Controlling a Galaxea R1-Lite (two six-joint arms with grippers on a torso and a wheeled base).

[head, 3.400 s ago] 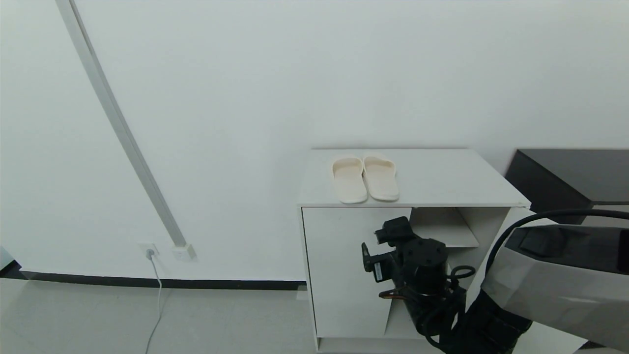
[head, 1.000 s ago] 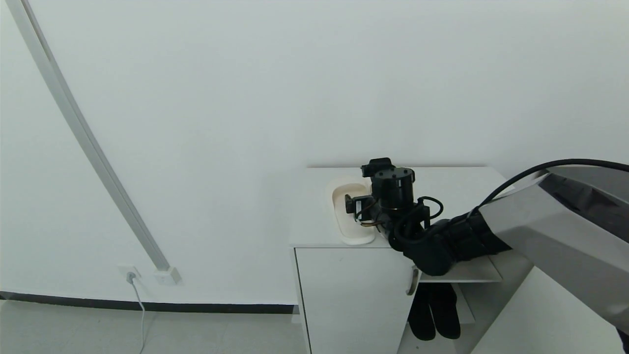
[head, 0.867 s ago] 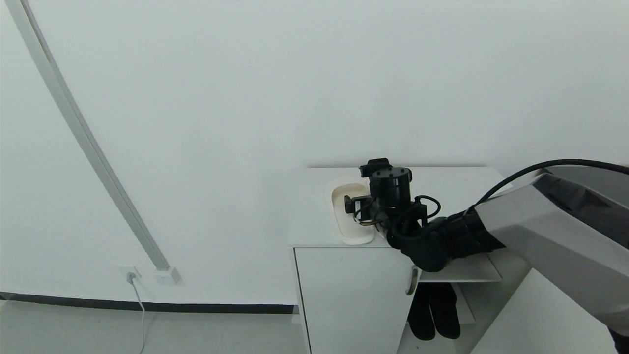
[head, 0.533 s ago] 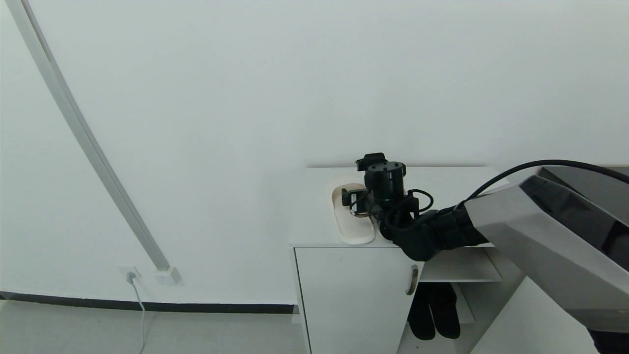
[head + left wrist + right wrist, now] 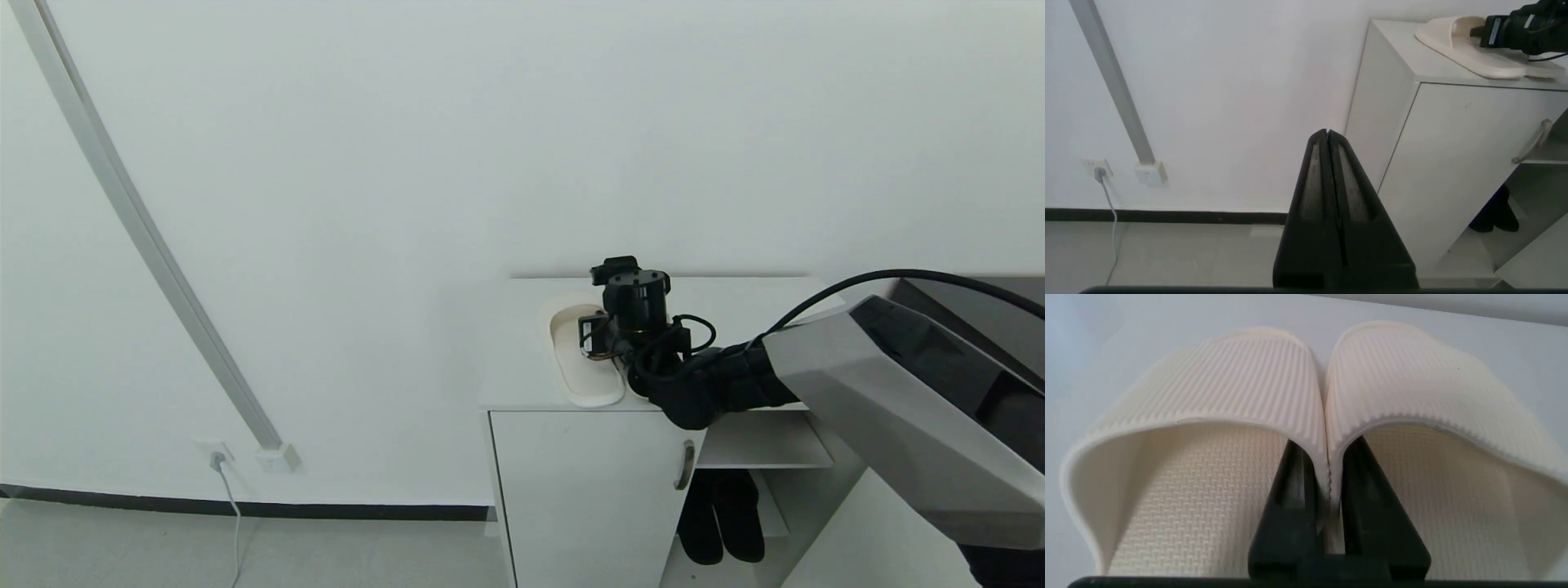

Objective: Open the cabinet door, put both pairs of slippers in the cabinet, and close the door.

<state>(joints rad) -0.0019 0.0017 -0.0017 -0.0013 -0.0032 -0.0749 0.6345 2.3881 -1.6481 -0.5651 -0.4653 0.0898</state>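
Two cream slippers lie side by side on top of the white cabinet. My right gripper is pushed in under their straps, one finger inside each slipper, shut on the two inner walls between them. A pair of black slippers stands in the cabinet's open right compartment, below a shelf. The left door is closed, and the right door is swung open. My left gripper hangs low, left of the cabinet, shut on nothing.
A grey conduit runs slanting down the white wall to a box and a socket with a cable near the floor. The grey floor spreads left of the cabinet. The closed door's handle sticks out.
The camera shifted since the oldest frame, when my right gripper was in front of the open compartment. It now sits on top, and in the last second closed on the cream slippers.
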